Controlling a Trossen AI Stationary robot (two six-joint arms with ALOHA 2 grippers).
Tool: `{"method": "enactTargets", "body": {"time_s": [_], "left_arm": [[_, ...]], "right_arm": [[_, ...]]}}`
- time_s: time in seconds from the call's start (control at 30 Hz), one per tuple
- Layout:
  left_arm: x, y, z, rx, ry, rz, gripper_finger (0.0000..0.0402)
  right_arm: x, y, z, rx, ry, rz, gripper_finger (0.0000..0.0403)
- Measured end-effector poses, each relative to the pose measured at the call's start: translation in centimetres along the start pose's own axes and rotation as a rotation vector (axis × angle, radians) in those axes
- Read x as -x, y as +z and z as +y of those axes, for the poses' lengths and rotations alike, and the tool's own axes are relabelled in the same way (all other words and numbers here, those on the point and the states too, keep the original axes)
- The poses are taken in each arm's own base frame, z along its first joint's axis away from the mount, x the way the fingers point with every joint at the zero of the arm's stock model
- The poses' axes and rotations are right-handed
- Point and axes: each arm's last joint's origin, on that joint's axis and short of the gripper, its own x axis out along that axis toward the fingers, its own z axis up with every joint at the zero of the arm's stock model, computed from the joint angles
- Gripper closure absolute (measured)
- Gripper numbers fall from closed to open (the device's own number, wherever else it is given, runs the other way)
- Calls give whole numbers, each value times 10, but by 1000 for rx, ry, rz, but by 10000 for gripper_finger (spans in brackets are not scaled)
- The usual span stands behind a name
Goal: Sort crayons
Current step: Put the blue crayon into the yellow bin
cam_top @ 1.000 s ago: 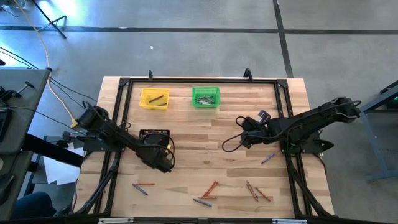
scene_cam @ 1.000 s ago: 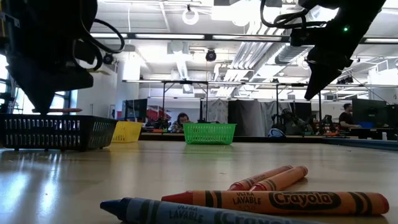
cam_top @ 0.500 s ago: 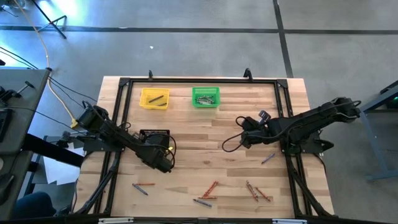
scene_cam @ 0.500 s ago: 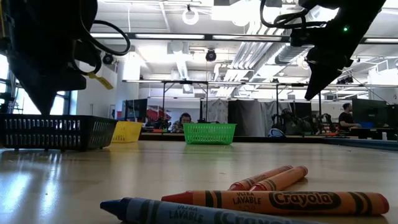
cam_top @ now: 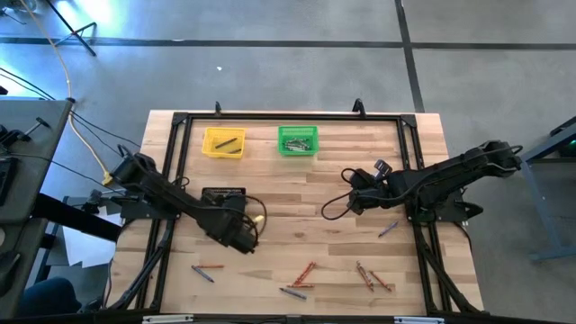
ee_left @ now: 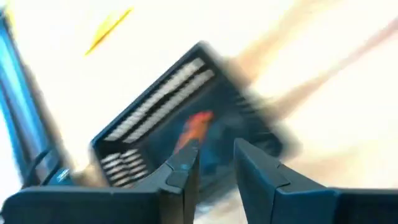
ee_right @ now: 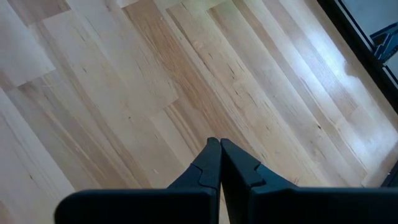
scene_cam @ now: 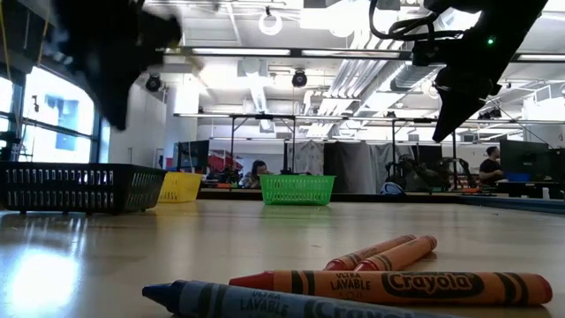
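Crayons (cam_top: 306, 270) lie loose along the near edge of my worktop (cam_top: 297, 193). My left tool (ee_left: 214, 152), fingers apart and empty, hangs by the black bin (cam_top: 222, 193); my right tool (ee_right: 220, 149), closed on nothing, waits mid-worktop.

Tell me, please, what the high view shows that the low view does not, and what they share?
Only the high view shows the crayons lying inside the yellow bin and the metal parts in the green bin, the lone crayon near the right arm, and the left gripper beside the black bin. Only the low view shows the room behind the table, a person there, and the Crayola print on the nearest orange crayon. Both show all three bins, crayons at the table's front edge, and the right gripper above bare wood.
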Motion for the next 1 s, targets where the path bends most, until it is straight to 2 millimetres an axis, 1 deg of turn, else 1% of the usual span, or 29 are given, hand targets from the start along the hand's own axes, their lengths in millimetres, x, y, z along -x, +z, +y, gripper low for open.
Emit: {"method": "enactTargets", "body": {"time_s": [0.07,0.13,0.23,0.33,0.4,0.53,0.67,0.83,0.9,1.0], "left_arm": [[18,5,-11,-59,-118,-28,320],[39,8,-23,-126,-275,-33,323],[63,4,-41,-231,-531,16,327],[78,-7,-54,-282,-736,81,327],[83,-16,-59,-307,-791,115,326],[84,-40,-64,-302,-761,191,326],[82,-65,-71,-233,-704,275,326],[80,-99,-81,-173,-652,458,326],[78,-111,-81,-111,-593,540,326],[75,-123,-81,63,-477,618,326]], "right_arm": [[0,0,0,0,0,0,402],[0,0,0,0,0,0,402],[0,0,0,3,0,0,402],[0,0,0,23,-5,-5,402],[0,0,0,30,-7,-7,402],[0,1,-1,29,-21,-20,402],[0,1,-1,30,-50,-45,402],[0,2,-2,29,-64,-58,402],[0,2,-2,29,-64,-58,402],[0,2,-2,29,-64,-58,402]]}}
